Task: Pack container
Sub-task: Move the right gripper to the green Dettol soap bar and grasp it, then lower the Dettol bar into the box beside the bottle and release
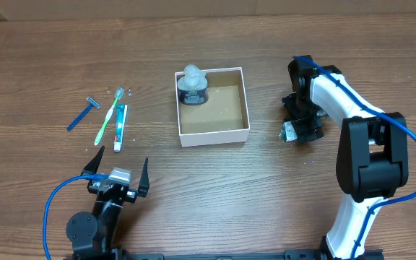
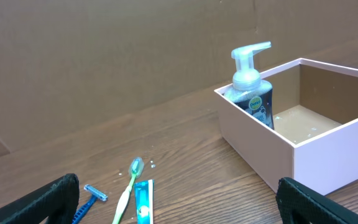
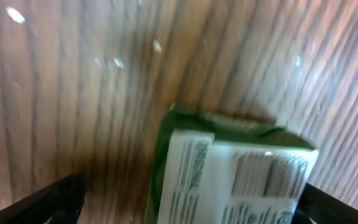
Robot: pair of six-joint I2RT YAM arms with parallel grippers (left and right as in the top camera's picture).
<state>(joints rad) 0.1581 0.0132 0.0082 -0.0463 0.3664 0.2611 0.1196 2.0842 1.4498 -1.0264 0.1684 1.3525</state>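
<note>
The container (image 1: 215,136), a square white box with a brown floor, sits mid-table; it also shows in the left wrist view (image 2: 328,155). A pump soap bottle (image 1: 192,85) stands in its back left corner (image 2: 252,93). A blue razor (image 1: 83,113), a green toothbrush (image 1: 109,115) and a teal toothpaste tube (image 1: 120,126) lie to the left of the box. My left gripper (image 1: 118,173) is open and empty near the front edge, short of these (image 2: 182,208). My right gripper (image 1: 298,128) is open, low over a green and white packet (image 3: 229,174), which lies between its fingers (image 3: 191,205).
The wood table (image 1: 215,195) runs out to all sides. In the left wrist view the toothbrush (image 2: 128,186), toothpaste (image 2: 143,202) and razor (image 2: 91,199) lie just ahead of the fingers. The right arm's white link (image 1: 341,94) arches over the table to the right of the box.
</note>
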